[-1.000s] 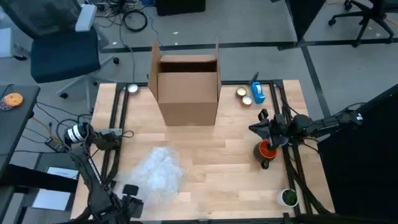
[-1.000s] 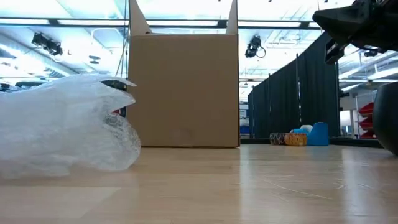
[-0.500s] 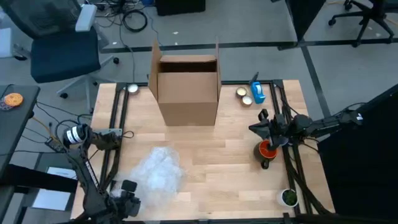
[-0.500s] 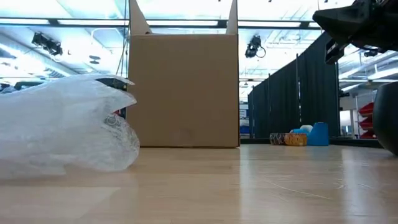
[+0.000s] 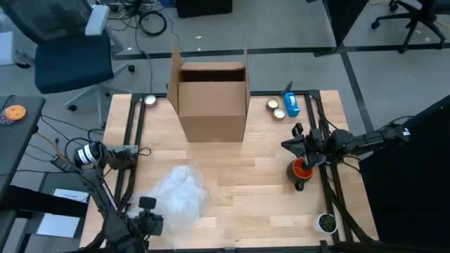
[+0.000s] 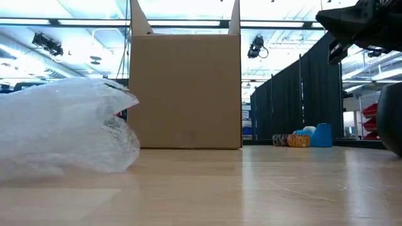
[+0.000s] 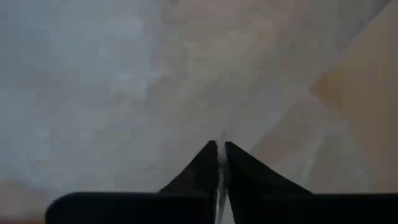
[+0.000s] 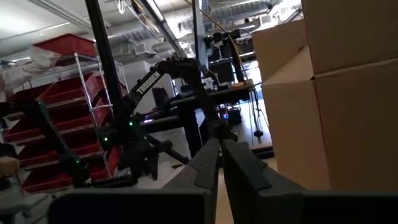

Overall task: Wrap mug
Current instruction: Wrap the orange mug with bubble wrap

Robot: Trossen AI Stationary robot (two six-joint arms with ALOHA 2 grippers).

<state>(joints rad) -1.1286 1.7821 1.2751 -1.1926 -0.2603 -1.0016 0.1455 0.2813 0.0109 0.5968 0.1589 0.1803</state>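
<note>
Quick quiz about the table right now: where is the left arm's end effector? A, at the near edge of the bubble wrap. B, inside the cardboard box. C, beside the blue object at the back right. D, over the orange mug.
A: in the high view the left end effector sits at the near edge of the bubble wrap, and the left wrist view shows its fingers pinched together on a thin bit of the wrap.

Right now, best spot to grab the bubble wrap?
Take the bubble wrap at its loose near-left edge, coming in low from the table's near-left corner: the sheet lies crumpled and thin there. The left tool looks already pinched shut on that edge.
</note>
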